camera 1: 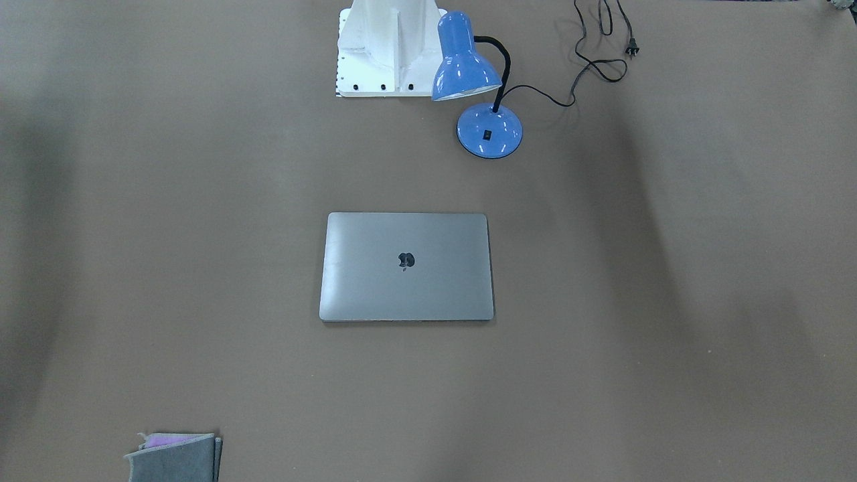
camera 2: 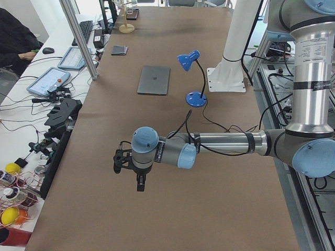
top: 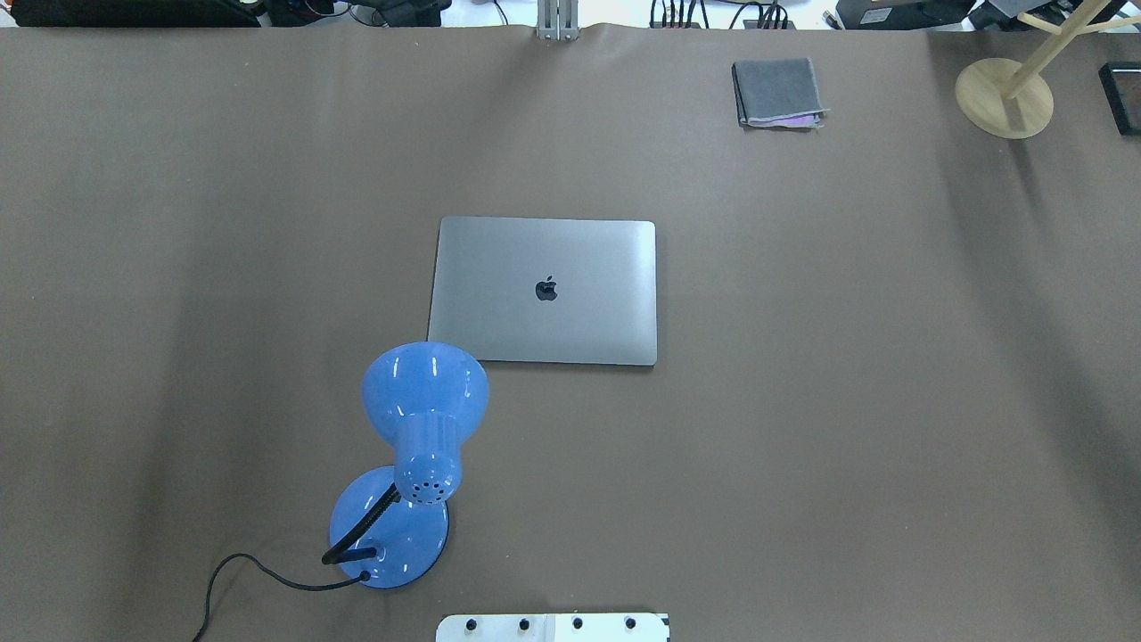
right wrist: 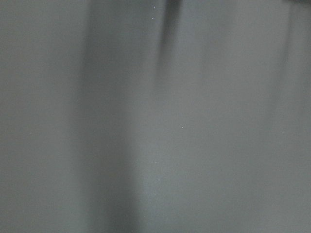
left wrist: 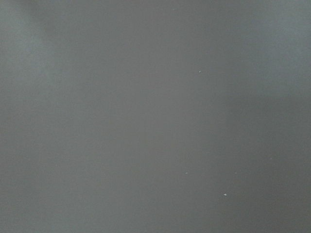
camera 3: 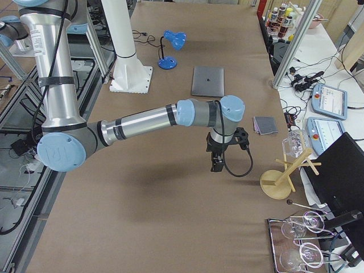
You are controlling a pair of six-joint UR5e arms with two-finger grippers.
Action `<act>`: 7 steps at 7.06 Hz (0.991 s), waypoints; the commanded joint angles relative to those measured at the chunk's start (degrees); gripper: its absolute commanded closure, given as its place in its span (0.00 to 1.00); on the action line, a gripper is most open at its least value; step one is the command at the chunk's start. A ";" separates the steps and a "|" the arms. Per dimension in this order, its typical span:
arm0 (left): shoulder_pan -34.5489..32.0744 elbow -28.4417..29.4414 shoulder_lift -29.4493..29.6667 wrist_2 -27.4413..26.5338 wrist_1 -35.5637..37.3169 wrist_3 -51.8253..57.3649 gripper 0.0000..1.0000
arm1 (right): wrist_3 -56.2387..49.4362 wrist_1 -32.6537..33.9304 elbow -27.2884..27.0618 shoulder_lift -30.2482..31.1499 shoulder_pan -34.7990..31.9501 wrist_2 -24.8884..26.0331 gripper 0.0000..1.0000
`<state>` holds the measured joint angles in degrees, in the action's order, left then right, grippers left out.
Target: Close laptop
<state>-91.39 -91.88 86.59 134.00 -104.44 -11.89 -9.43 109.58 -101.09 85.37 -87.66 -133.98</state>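
**Laptop already lies shut**

The laptop [top: 544, 290] rests flat, lid down, at the middle of the table [top: 802, 401], well away from every edge. I judge it stiff, fairly heavy and slick metal, so it is better pressed near the lid's front edge than pinched. The left gripper [camera 2: 140, 184] and right gripper [camera 3: 215, 165] hang over opposite table ends, and I cannot tell how wide either stands.

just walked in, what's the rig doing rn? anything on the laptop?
Nothing is being handled. The laptop lies shut and flat mid-table, logo up, so the closing looks done. Both arms are well clear of it: the left gripper hangs over bare table towards the robot's left end, and the right gripper does the same towards the right end. Whether their fingers are open can't be told from the side views. A blue desk lamp stands near the laptop, untouched.
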 commanded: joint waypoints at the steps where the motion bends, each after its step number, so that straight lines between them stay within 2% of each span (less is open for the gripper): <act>1: -0.11 -1.36 0.60 -0.05 0.37 0.20 0.02 | -0.50 0.28 -0.51 2.86 -3.57 -3.66 0.00; 4: -0.11 -0.84 -1.94 -0.23 0.29 0.11 0.02 | 0.38 0.10 -0.51 4.98 -4.28 -2.70 0.00; 7: -0.02 -0.93 -1.43 -0.31 0.46 -0.58 0.02 | 0.47 0.02 -0.07 4.72 -4.28 -2.69 0.00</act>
<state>-91.45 -92.63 84.89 133.69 -104.05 -12.07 -9.01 109.63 -101.22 90.26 -91.92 -136.70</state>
